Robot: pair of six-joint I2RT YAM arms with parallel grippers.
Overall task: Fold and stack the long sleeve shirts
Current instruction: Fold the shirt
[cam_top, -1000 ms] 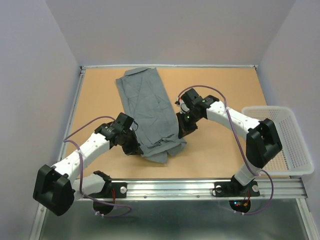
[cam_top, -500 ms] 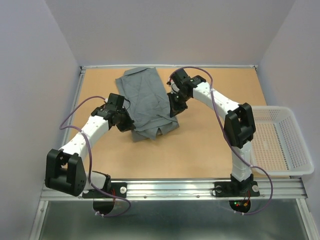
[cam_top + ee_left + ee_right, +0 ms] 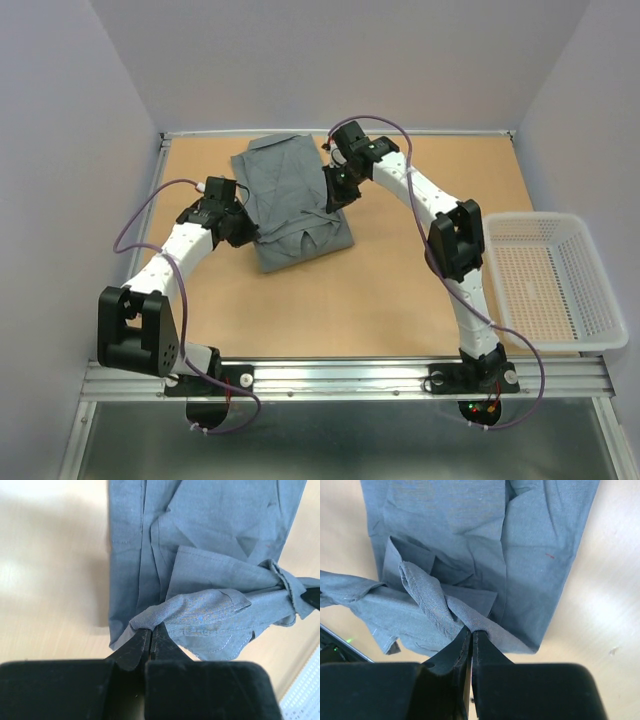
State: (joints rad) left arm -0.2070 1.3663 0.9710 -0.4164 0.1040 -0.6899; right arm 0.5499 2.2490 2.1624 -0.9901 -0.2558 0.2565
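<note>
Grey shirt (image 3: 290, 190) lay by the table's (image 3: 420, 280) far edge from above, hem doubled back mid-fold. Left wrist: my left gripper (image 3: 151, 630) was clamped on a hem corner. Right wrist: right gripper (image 3: 471, 629) pinched the other. Next, I judged, lay the hem flat and release.

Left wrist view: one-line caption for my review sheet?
Left gripper shut on a raised fold of the grey shirt, over the tan table.
</note>
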